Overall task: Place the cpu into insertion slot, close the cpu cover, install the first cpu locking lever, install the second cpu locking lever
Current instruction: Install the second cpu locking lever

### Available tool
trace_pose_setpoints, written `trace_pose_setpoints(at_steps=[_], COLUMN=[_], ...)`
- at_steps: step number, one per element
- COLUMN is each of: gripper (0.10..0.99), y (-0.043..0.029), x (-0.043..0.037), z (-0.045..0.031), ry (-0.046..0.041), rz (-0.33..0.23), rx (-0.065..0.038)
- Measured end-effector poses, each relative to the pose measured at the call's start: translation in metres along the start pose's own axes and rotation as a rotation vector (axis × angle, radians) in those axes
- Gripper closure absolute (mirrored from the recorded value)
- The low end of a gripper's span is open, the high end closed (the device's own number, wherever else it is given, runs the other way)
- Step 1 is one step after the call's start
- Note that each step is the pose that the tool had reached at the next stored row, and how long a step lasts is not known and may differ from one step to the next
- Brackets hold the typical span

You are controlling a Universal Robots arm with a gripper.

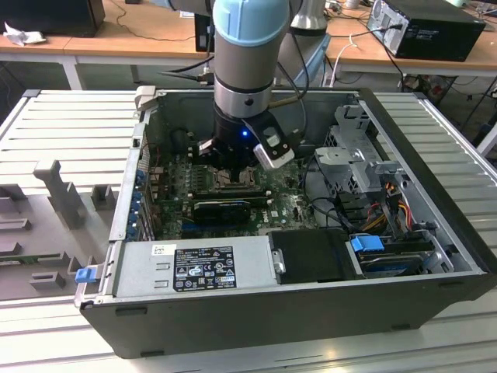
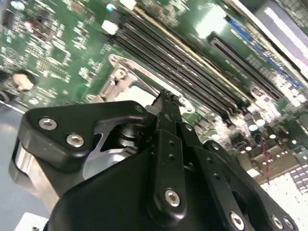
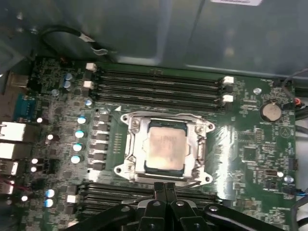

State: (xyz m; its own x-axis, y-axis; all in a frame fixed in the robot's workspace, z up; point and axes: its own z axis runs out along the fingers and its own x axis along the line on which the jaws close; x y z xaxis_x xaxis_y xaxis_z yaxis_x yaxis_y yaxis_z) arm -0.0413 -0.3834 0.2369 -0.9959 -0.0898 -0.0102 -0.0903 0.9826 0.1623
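Looking into the open computer case (image 1: pixel 435 233) on the bench (image 1: pixel 46 140), I judge the task to be well advanced. In the first wrist view the cpu (image 3: pixel 166 150) lies flat in the insertion slot (image 3: pixel 147 166), and the cpu cover (image 3: pixel 166 126) is folded down around it, so the chip shows through the square window. A thin wire lever (image 3: pixel 188 183) runs along the cover's near edge; I cannot tell if it is hooked, so the two levers seem to be what is left. From the centre of that view, the memory slots (image 3: pixel 159 84) lie at 12 o'clock, the cpu is near the middle, and the gripper (image 3: pixel 165 188) sits at 6 o'clock, just beside the cover's edge. Its jaws are pressed together with nothing between them.
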Motion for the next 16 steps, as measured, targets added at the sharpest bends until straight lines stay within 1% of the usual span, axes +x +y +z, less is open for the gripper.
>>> trace_pose_setpoints(at_steps=[1,2,5,6,7,8,9,10,11,12,13,15,16], gripper=[0.980,0.980,0.980,0.980,0.980,0.980,0.980,0.980,0.980,0.980,0.980,0.980,0.980], y=[0.0001,0.0000,-0.0016,-0.0023,-0.0027,-0.0033,-0.0045,-0.0065,-0.0081,-0.0099,-0.0109,-0.0118,-0.0124], x=[0.0029,0.0040,0.0045,0.0057,0.0073,0.0117,0.0142,0.0174,0.0214,0.0253,0.0278,0.0297,0.0298], z=[0.0002,0.0013,0.0101,0.0109,0.0114,0.0119,0.0121,0.0121,0.0122,0.0130,0.0135,0.0160,0.0176], ry=[-0.0001,-0.0001,0.0017,0.0018,0.0015,0.0011,0.0008,0.0002,-0.0009,-0.0022,-0.0029,-0.0037,-0.0038], rz=[0.000,0.000,0.000,0.000,0.000,0.000,0.000,0.000,0.000,-0.001,-0.002,-0.003,-0.003], rx=[0.000,0.000,0.000,-0.001,-0.003,-0.008,-0.011,-0.018,-0.030,-0.046,-0.057,-0.065,-0.067])
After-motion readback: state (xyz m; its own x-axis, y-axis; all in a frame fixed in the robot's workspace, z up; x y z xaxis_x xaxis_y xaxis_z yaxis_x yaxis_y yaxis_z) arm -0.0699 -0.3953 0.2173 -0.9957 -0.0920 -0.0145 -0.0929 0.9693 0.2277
